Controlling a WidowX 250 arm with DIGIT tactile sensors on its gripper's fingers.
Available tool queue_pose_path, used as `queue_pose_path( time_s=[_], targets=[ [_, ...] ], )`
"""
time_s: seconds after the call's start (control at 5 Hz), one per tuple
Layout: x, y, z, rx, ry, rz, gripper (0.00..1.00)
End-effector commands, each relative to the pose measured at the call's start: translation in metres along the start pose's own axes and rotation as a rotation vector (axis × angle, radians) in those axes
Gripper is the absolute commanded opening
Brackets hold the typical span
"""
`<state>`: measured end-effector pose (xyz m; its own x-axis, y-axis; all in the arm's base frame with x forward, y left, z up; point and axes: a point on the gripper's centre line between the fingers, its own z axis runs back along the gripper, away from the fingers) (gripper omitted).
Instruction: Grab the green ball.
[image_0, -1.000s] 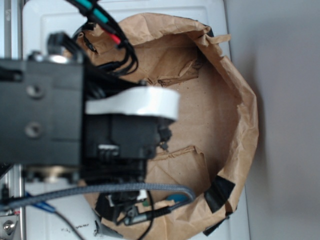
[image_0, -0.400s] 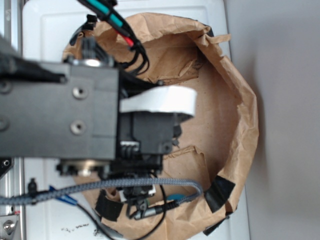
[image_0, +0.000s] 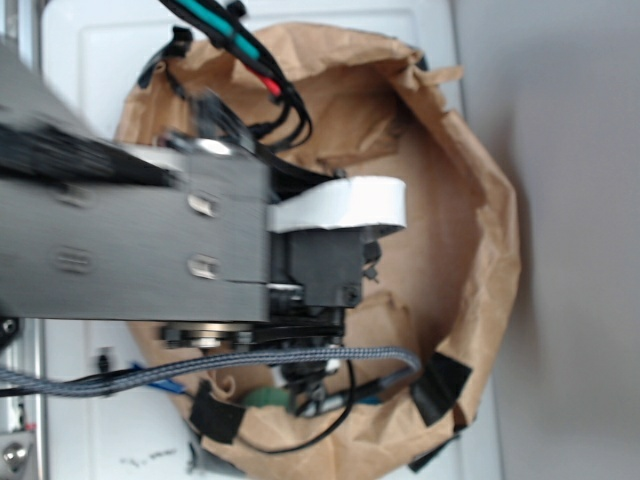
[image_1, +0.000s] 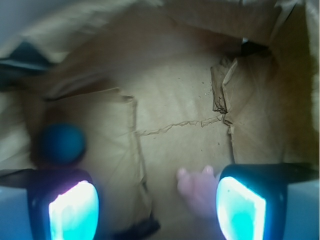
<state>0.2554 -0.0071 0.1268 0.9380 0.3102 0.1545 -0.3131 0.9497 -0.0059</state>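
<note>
Sweeping further across the crumpled brown paper bag (image_0: 480, 200), the open, empty end effector (image_1: 157, 205) uncovers a small green ball (image_0: 262, 399).

Gripper (image_1: 157, 202) downward, jaws apart, empty

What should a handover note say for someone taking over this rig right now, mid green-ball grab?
Gripper: open, empty, hanging inside the brown paper bag.
Green ball: only a green sliver shows in the exterior view, under the arm near the bag's lower edge; not in the wrist view.
Blue ball: just above the left finger in the wrist view; not the target.
Pink plush: beside the right finger.
Done: arm is over the bag.
Left: find the green ball, close on it, lift.
</note>
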Motion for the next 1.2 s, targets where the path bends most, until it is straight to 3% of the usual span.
queue_pose_path(
  time_s=[0.0, 0.2, 0.4, 0.8, 1.0],
  targets=[
    [0.006, -0.001, -0.019, 0.018, 0.11, 0.236, 1.0],
    [0.001, -0.004, -0.026, 0.028, 0.185, 0.35, 1.0],
    [-0.009, -0.01, -0.044, 0.014, 0.22, 0.416, 1.0],
    [-0.016, -0.021, -0.064, -0.113, 0.259, 0.476, 1.0],
    [-0.019, -0.035, -0.066, -0.117, 0.288, 0.536, 1.0]
  ],
)
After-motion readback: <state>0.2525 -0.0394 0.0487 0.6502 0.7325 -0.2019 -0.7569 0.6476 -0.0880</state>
